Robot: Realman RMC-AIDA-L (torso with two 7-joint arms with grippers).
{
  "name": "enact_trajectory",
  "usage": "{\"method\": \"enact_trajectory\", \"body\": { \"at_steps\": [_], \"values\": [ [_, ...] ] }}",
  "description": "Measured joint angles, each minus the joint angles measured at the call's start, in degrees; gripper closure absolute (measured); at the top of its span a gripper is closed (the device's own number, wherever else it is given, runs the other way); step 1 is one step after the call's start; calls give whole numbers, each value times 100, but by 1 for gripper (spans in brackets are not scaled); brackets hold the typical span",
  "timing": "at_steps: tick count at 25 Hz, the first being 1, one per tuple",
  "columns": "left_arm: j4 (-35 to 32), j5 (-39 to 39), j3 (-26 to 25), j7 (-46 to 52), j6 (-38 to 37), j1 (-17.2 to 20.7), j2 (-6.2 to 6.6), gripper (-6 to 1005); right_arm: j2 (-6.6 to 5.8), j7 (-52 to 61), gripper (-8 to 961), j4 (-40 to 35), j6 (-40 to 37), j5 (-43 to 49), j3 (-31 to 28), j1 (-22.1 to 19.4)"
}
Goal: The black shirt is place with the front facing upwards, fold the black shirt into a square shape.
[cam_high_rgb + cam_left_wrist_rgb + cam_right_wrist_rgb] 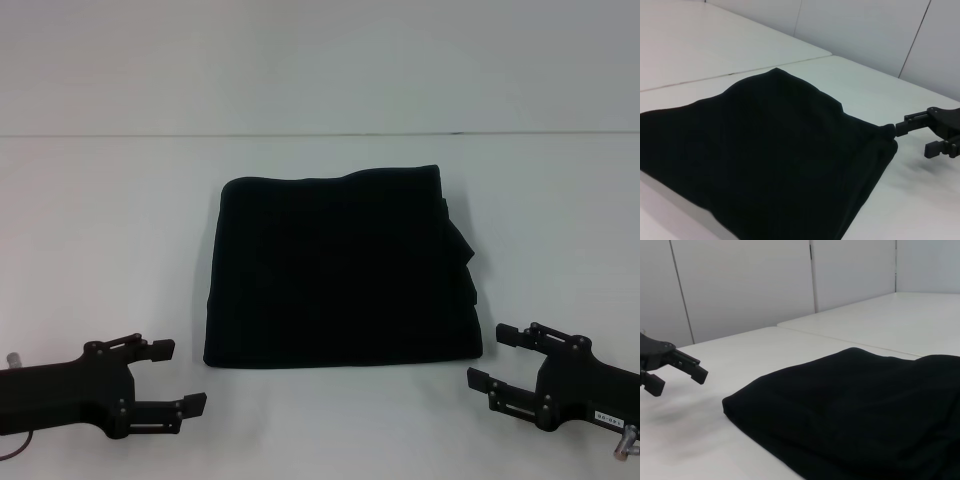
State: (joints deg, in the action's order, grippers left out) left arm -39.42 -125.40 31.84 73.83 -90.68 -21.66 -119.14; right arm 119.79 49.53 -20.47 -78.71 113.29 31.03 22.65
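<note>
Both black metal grippers, left gripper and right gripper, hover with fingers spread, holding nothing. One black cloth shirt lies folded square between them on the white tabletop.

Shirt is showing plain black all over, no print or lettering visible, faint folds only. Table is reading plain white, with a thin grey seam line. Left claw and right claw are showing matte black; right one is carrying a small white label.
</note>
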Motion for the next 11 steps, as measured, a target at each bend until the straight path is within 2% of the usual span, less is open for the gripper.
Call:
{"method": "enact_trajectory", "body": {
  "at_steps": [11],
  "values": [
    [-21, 11, -2, 5, -32, -6, 4, 62, 0, 4, 185, 0, -12, 0, 0, 10]
  ]
}}
